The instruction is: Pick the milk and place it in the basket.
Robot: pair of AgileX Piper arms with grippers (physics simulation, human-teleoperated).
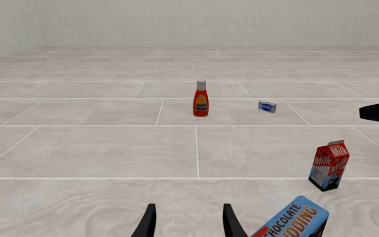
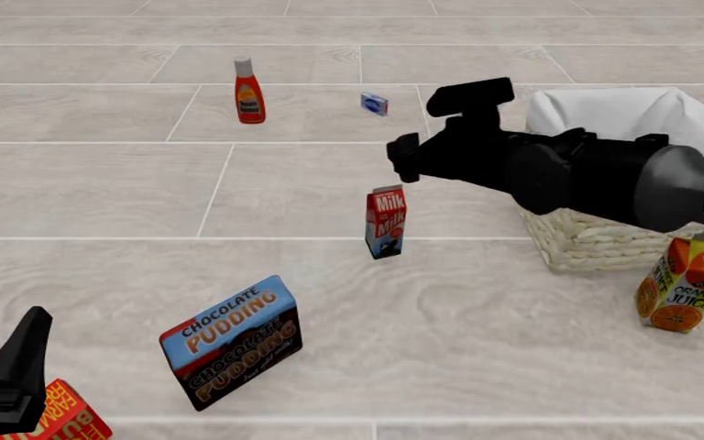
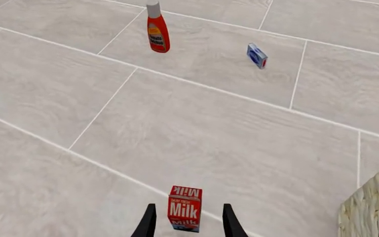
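The left gripper [image 2: 10, 380] rests low at the 7 o'clock corner of the front view, its dark fingers [image 1: 148, 222] parted with nothing between them; just beside it lies a red-and-yellow packet [image 2: 65, 417], partly cut off by the frame; a chocolate pudding box [image 2: 232, 341] stands tilted on one edge at 6 o'clock, a little farther in. At 4 o'clock an orange juice carton [image 2: 688, 282] leans near the basket [image 2: 585, 240], whose wicker wall and white cloth lining sit at 3 o'clock, partly hidden behind the right arm. The milk [image 2: 385, 221] stands upright on the tiled surface near the centre, well left of the basket and outside it. The right gripper [image 3: 186, 222] hangs above the carton with its fingers spread wide to either side of the gable top in the wrist view, not touching it as far as the view shows. Farther off, at 11 o'clock, a ketchup bottle [image 2: 248, 90] stands upright; a small blue-and-white box [image 2: 374, 104] lies at 12 o'clock, apart from it.
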